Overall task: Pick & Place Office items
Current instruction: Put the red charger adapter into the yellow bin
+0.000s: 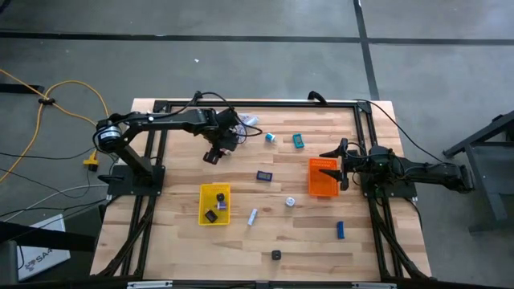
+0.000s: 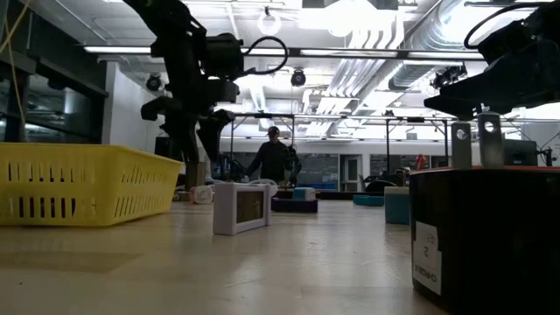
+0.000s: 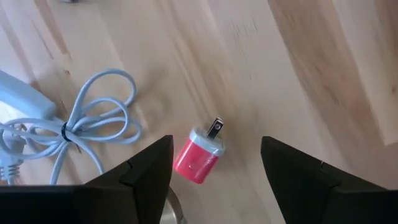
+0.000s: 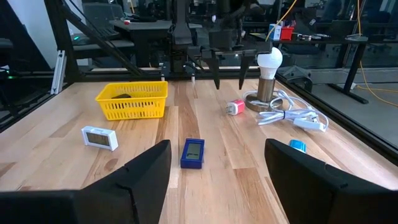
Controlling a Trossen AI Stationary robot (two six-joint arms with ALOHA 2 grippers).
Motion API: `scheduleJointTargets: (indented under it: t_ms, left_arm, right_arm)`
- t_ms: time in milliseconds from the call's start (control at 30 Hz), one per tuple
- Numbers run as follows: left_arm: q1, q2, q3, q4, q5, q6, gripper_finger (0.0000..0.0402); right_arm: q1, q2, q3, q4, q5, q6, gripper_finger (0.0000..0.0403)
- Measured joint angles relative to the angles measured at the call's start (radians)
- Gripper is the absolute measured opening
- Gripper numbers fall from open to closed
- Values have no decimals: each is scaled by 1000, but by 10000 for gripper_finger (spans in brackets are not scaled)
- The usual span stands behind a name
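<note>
My left gripper hangs open above the table's far-left part, fingers pointing down. A small red-and-white plug block lies on the wood between and below the fingers, untouched. In the right wrist view that plug block lies beside the white dome-shaped object. Other office items are scattered about: a blue roll, a teal piece, a blue flat block, a white roll, a blue block and a black block. My right gripper waits open at the orange tray.
The yellow tray holds three small items and sits on the near side of my left gripper. The dome's pale grey cord lies coiled just beside the plug block. A white item lies right of the yellow tray. Bare wood fills the near-left part.
</note>
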Motion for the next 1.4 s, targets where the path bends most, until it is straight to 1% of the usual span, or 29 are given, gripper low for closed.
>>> scheduleJointTargets:
  t_ms: [200,567,767,967,1133,1400]
  left_arm:
    - [0,51,0,0,-9,38,240]
    - [-72,72,0,0,-182,78,240]
    - [-103,92,0,3,-253,85,240]
    - [-121,125,-1,17,-287,99,240]
    - [-120,125,-1,31,-308,113,240]
    - [-110,125,-1,28,-307,129,240]
  right_arm:
    - [0,0,0,0,0,0,248]
    - [0,0,0,0,0,0,248]
    - [0,0,0,0,0,0,248]
    - [0,0,0,0,0,0,248]
    - [0,0,0,0,1,0,248]
    - [0,0,0,0,1,0,248]
